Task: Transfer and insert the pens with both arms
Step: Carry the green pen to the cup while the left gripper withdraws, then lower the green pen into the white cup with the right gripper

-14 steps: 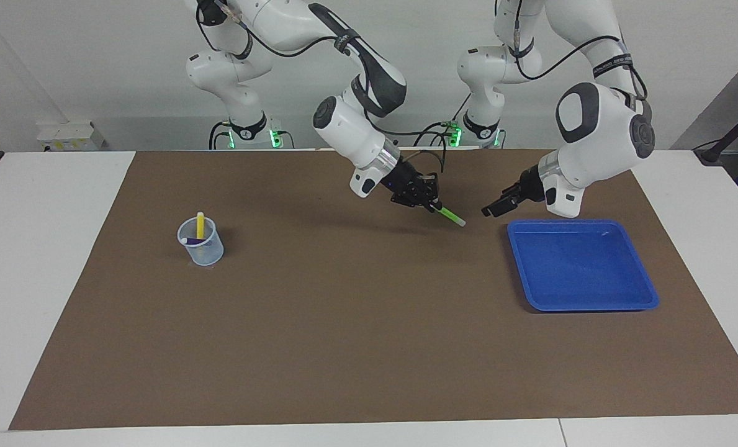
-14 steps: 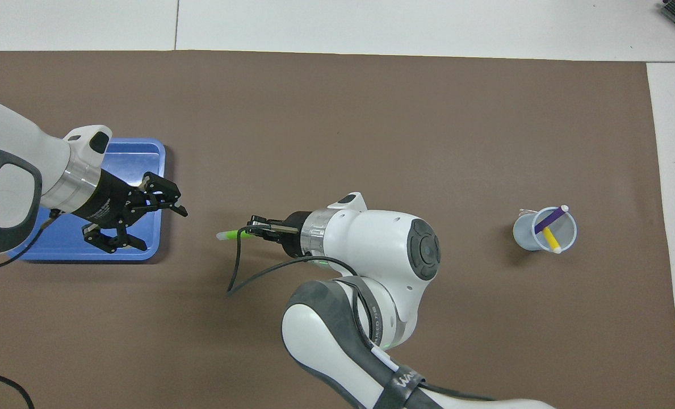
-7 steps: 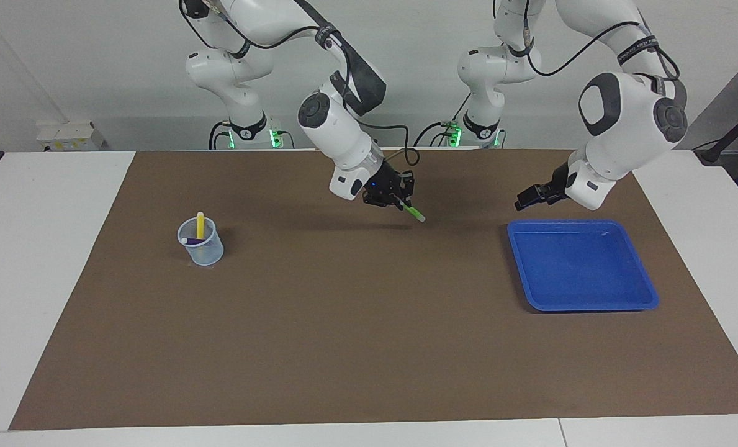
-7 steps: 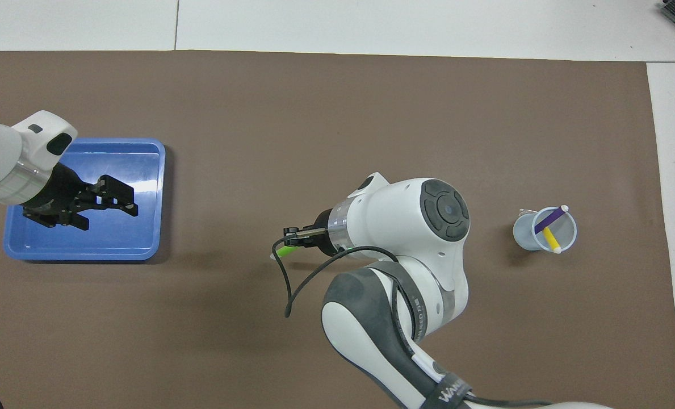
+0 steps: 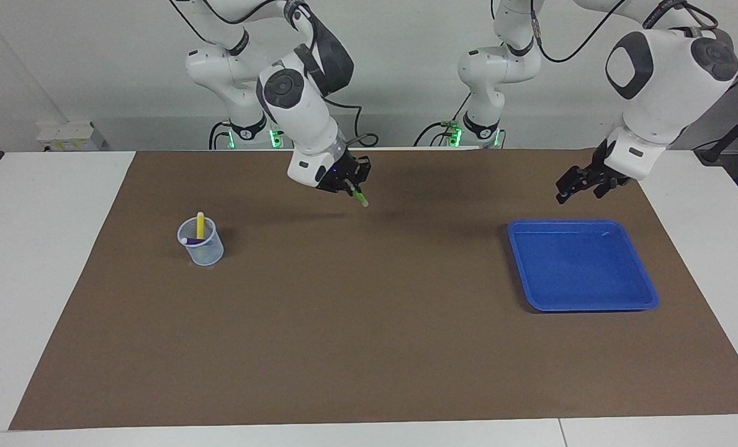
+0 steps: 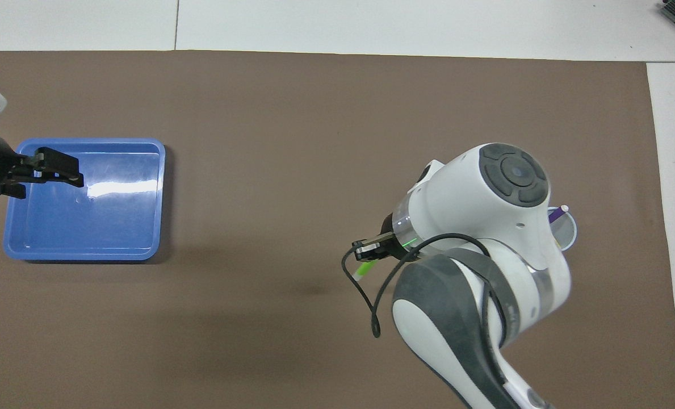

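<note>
While standing toward the right arm's end of the brown mat [image 5: 369, 347], clear cup [image 5: 202, 246] holds yellow pen [image 5: 200, 225] upright and purple pen [image 5: 190, 240] leaning, pale tip at the rim. Blue tray [image 5: 583, 297] toward the left arm's end, with only bare floor showing inside. Green pen [image 5: 360, 198], slim and bright, pinched at one end in right gripper [image 5: 346, 184], slanting downward in the air over the mat between cup and tray. Left gripper [image 5: 583, 184] spread wide, gripping nothing, raised above the tray.
</note>
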You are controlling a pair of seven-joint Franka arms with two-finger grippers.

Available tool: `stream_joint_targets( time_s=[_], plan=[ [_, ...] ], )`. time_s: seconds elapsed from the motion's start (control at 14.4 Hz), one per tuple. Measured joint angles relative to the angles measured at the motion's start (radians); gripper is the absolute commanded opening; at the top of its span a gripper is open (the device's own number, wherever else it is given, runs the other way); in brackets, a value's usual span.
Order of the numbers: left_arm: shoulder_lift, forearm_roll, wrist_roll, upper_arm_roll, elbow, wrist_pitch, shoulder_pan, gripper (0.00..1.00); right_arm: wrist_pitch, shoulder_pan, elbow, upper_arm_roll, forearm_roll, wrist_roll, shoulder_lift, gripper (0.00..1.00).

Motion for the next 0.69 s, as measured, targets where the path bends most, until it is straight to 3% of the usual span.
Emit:
stream_joint_targets(
  time_s=[0.14,0.35,0.55,0.69],
  plan=[
    [-0.03,0.016,0.003,0.001,0.001,-0.004,0.008,1.0,-0.15,-0.064,0.002,-0.001,-0.072,-0.124,-0.065,0.0],
    [-0.059,0.064,0.005,-0.004,0.001,-0.03,0.007,1.0,-0.277,-0.162,0.002,-0.003,-0.215,-0.363,-0.12,0.0],
    [-0.072,0.071,0.018,-0.011,0.001,-0.062,0.007,1.0,-0.302,-0.252,0.001,-0.008,-0.355,-0.617,-0.145,0.0],
    [-0.074,0.071,0.033,-0.015,0.002,-0.083,0.007,1.0,-0.27,-0.33,-0.005,-0.01,-0.382,-0.748,-0.146,0.0]
  ],
)
